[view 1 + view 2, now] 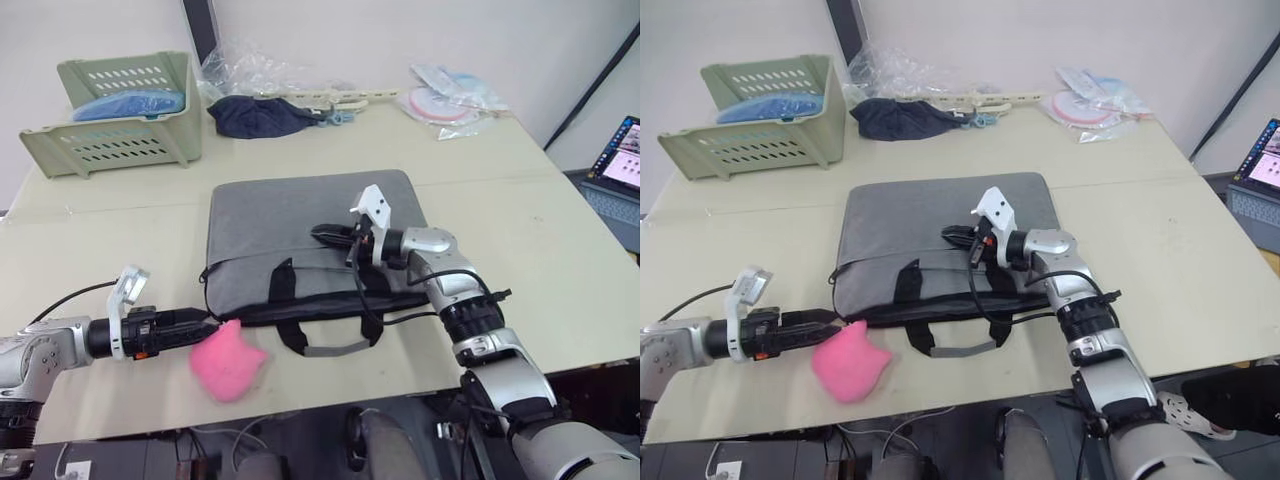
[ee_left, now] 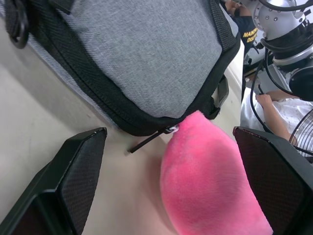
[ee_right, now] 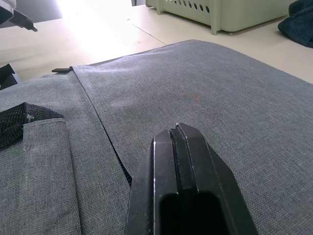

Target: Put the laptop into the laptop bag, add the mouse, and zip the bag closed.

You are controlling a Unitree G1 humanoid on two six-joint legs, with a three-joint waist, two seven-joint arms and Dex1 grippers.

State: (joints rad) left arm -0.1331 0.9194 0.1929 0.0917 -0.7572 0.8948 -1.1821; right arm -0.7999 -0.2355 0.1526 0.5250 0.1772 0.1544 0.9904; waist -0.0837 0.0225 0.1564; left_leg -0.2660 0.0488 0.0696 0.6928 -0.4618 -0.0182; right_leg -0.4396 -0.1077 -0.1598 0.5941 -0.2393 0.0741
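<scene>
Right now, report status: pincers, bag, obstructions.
Left pincer open at the zipper pull. Right pincer shut, over the grey laptop bag. Pink plush toy crowds the zipper corner.

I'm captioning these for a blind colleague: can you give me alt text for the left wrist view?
A pink plush toy lies on the table between the open left gripper's two black fingers, its tip against the zipper pull at the corner of the grey laptop bag. The right arm stands behind.
</scene>
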